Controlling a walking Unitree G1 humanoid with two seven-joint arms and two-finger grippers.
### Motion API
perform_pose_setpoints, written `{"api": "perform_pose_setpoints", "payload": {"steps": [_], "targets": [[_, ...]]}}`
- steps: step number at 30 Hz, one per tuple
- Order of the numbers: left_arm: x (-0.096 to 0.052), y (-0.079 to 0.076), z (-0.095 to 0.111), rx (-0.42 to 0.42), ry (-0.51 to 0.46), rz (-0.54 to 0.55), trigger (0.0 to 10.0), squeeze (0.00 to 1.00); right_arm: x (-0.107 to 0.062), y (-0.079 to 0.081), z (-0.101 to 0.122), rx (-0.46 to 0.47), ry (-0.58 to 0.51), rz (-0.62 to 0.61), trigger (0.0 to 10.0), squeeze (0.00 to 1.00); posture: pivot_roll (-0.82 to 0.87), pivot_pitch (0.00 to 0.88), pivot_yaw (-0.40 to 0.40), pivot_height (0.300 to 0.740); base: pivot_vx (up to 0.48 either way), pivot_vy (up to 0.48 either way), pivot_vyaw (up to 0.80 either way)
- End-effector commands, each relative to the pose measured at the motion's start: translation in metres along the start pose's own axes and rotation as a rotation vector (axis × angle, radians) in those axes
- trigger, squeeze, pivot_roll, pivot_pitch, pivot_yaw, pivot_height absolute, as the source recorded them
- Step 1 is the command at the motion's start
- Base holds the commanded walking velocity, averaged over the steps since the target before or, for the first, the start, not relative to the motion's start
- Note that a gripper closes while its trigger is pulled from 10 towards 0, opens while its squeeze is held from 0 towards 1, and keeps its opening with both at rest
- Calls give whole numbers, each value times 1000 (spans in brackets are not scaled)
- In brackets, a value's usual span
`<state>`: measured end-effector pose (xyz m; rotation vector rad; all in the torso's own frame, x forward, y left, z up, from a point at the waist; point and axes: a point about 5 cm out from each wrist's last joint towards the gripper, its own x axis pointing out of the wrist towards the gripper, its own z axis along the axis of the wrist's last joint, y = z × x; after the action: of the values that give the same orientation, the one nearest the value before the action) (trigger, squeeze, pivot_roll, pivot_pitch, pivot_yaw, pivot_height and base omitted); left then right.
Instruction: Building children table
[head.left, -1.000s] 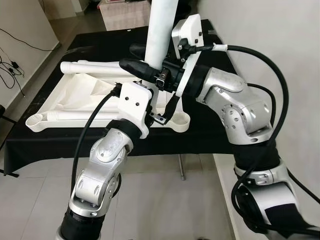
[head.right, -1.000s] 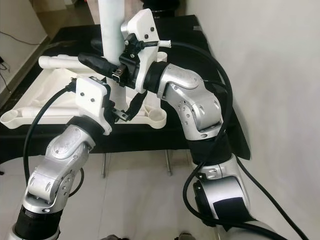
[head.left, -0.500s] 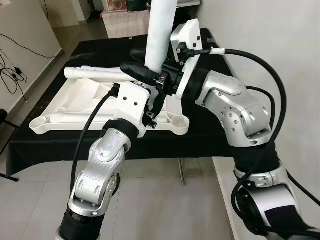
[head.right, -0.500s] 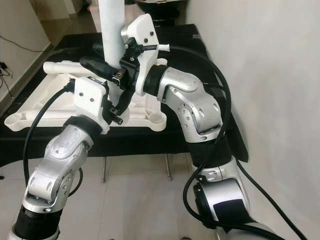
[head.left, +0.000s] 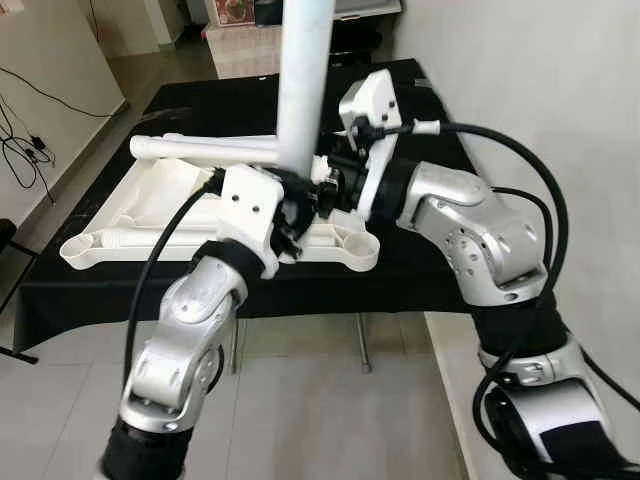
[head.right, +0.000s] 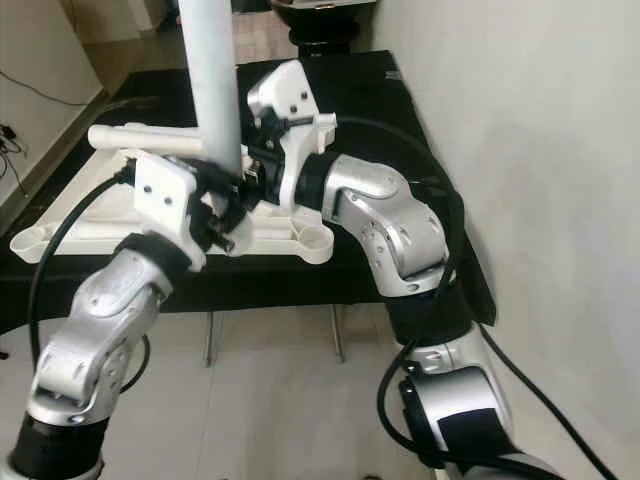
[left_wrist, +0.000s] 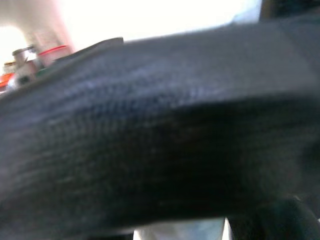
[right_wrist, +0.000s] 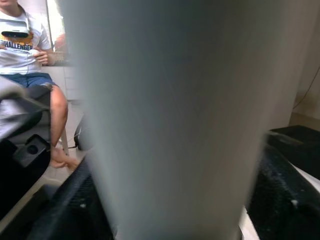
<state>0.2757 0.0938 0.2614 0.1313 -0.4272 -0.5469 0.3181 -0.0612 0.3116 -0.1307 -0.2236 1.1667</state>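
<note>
A white table leg stands almost upright, leaning slightly, above the upturned white tabletop. My right gripper is shut on the leg's lower part, and the leg sits very close in the right wrist view. My left gripper is pressed in at the leg's lower end, just below and left of the right one. The left wrist view is a dark blur with a pale strip of leg. A second leg lies along the tabletop's far edge. An empty round corner socket sits at the near right.
The tabletop rests on a black-covered table whose front edge is just before me. A wall runs close on the right. Cables hang against the wall at left. A seated person is beyond the leg.
The leg has swung left and now leans a little. My left arm has shifted slightly, bringing its gripper to the leg's lower end. The right gripper sits lower on the leg.
</note>
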Motion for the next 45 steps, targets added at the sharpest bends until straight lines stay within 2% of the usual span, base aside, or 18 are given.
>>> {"api": "perform_pose_setpoints", "payload": {"steps": [1,2,3,4,6,13,14,15,16,17,26,29,37,38,39,42,44,45], "targets": [[-5,-6,8,-18,-36,-92,0,0,4,12,-2,-7,19,90,10000,0,-65,84,78,740,0,0,0],[-5,-6,8,-18,-36,-92,0,0,4,12,-2,-7,19,90,10000,0,-65,84,78,740,0,0,0],[-9,-12,10,-44,-40,-171,0,0,2,13,-4,-3,22,113,10000,0,-65,85,78,740,0,0,0],[-9,-12,10,-44,-40,-171,0,0,2,13,-4,-3,22,113,10000,0,-65,85,78,740,0,0,0],[-13,-18,12,-94,-43,-256,0,0,2,13,-4,8,7,115,10000,0,-64,87,80,740,0,0,0],[-17,-25,13,-138,-40,-339,0,0,2,13,-2,27,-33,123,10000,0,-65,88,87,740,0,0,0],[-18,-26,13,-142,-39,-369,0,0,-1,15,-2,32,-34,151,8588,0,-67,87,88,740,0,0,0],[-18,-26,13,-142,-39,-369,0,0,-1,15,-2,32,-34,151,8588,0,-67,87,88,740,0,0,0],[-18,-26,13,-141,-39,-377,0,0,-2,16,-3,31,-29,165,3961,0,-67,87,88,740,0,0,0],[-18,-26,13,-140,-38,-382,0,0,-3,18,-5,28,-14,185,0,0,-68,88,87,740,0,0,0],[-20,-25,14,-136,-33,-400,0,0,-9,21,-10,9,43,240,0,0,-69,88,85,740,0,0,0],[-21,-21,15,-129,-30,-401,0,0,-14,16,-13,-19,93,228,0,0,-70,90,87,740,0,0,0],[-20,-17,15,-118,-29,-388,0,0,-16,10,-15,-32,118,184,0,0,-72,90,89,740,0,0,0],[-19,-14,15,-127,-33,-360,1922,333,-16,7,-15,-33,117,157,0,0,-71,90,88,740,0,0,0],[-18,-10,16,-137,-40,-329,10000,1000,-16,0,-14,-33,109,102,0,0,-70,91,88,740,0,0,0],[-18,-10,16,-137,-40,-329,10000,1000,-16,0,-14,-33,109,102,0,0,-70,91,88,740,0,0,0],[-16,-1,19,-146,-64,-250,10000,1000,-15,-13,-12,-29,85,-15,0,0,-69,91,88,740,0,0,0],[-16,-1,19,-146,-64,-250,10000,1000,-15,-13,-12,-29,85,-15,0,0,-69,91,88,740,0,0,0]]}}
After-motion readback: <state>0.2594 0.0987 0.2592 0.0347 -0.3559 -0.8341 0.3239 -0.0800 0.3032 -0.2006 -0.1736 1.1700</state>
